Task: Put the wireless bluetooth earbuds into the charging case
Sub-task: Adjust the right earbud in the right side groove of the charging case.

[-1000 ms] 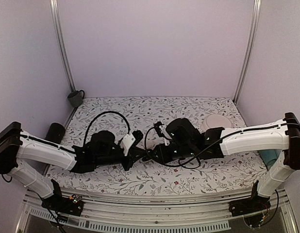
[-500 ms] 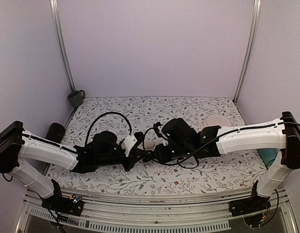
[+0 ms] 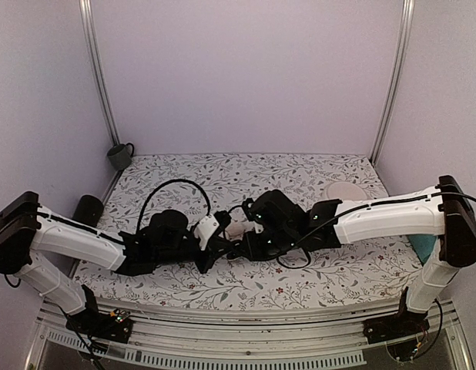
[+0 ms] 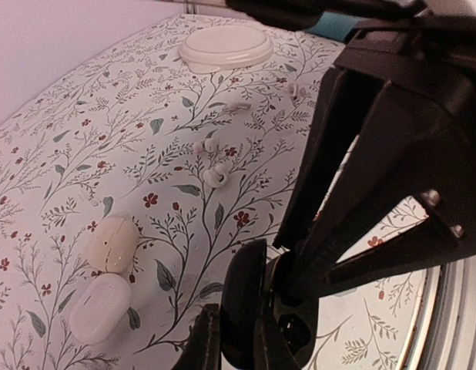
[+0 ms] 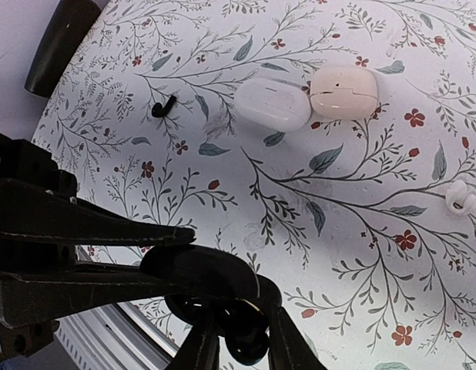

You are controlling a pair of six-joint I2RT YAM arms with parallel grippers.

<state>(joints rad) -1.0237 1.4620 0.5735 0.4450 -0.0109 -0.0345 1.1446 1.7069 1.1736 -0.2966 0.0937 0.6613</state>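
Observation:
My left gripper (image 3: 222, 248) is shut on the charging case (image 4: 249, 297), a small glossy black case held with its lid open, low over the table centre. It also shows in the right wrist view (image 5: 203, 270). My right gripper (image 5: 243, 341) is shut on one black earbud (image 5: 246, 345) and holds it right at the case's open side; contact cannot be told. The right gripper's fingers (image 4: 377, 154) fill the right of the left wrist view. A second black earbud (image 5: 162, 106) lies on the cloth, far from both grippers.
Two white oval cases (image 5: 273, 102) (image 5: 343, 91) lie side by side on the floral cloth. Small white earbuds (image 4: 215, 176) lie loose. A white round dish (image 3: 346, 190) sits back right, a black cylinder (image 3: 88, 208) at left, a grey mug (image 3: 120, 156) in the back left corner.
My right gripper has stayed with the earbud beside the left gripper and the case. The left arm has hardly moved.

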